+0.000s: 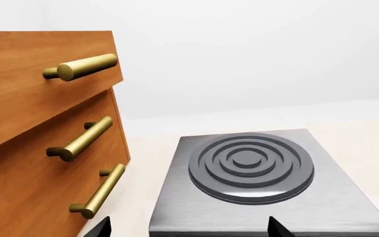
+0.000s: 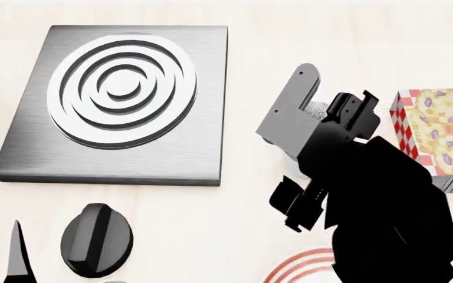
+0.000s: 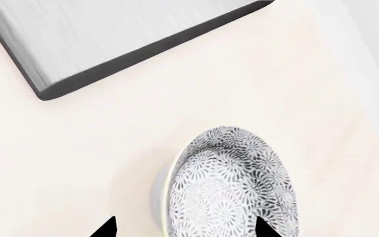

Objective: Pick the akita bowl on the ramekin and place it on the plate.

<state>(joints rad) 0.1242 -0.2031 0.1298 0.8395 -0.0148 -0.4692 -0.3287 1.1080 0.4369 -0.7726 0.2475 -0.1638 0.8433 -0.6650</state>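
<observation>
The akita bowl (image 3: 232, 182), grey-black speckled, fills the lower part of the right wrist view. A thin white edge of the ramekin (image 3: 158, 195) peeks out at its side; the rest is hidden under the bowl. My right gripper (image 3: 186, 228) is open, its two dark fingertips on either side of the bowl's left rim and not touching it. In the head view only a speckled sliver of the bowl (image 2: 318, 108) shows behind the right arm. The red-ringed rim of the plate (image 2: 297, 266) shows at the bottom edge, near the arm. My left gripper (image 1: 189, 228) is open and holds nothing.
A steel hob plate (image 2: 120, 100) with a ringed burner lies at the left, and a black knob (image 2: 97, 239) sits in front of it. A red-checked snack box (image 2: 439, 132) stands at the right. Wooden drawers with brass handles (image 1: 45, 148) flank the hob.
</observation>
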